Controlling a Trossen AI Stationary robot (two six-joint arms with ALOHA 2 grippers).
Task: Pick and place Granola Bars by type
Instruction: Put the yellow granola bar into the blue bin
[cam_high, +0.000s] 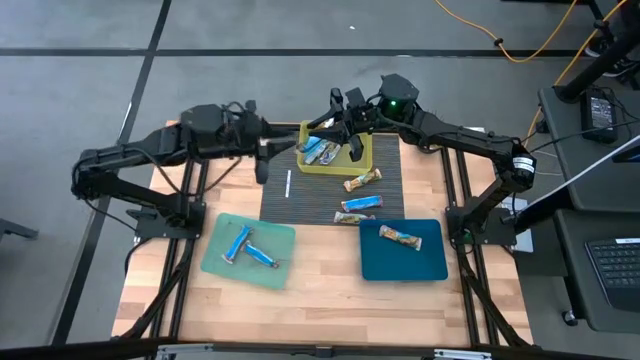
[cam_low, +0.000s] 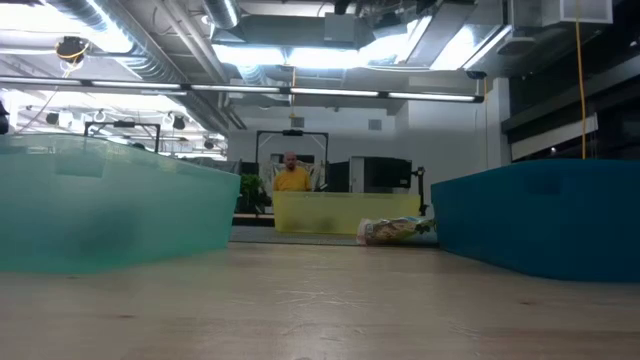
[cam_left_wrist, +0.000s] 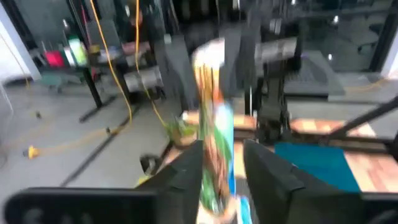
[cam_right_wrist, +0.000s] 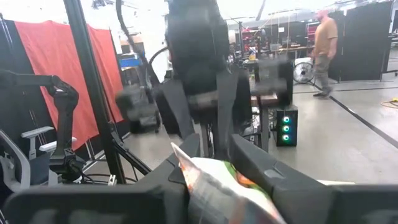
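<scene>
Gripping one crinkly shiny wrapped bar, right claw; left claw empty.

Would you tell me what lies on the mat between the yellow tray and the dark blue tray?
In the high view, two wrapped granola bars and a third lie on the dark mat between the yellow tray and dark blue tray.

We are seeing a thin white stick lying on the dark mat | a red curtain hanging behind | a person standing far off | orange cable trailing on the floor.
</scene>
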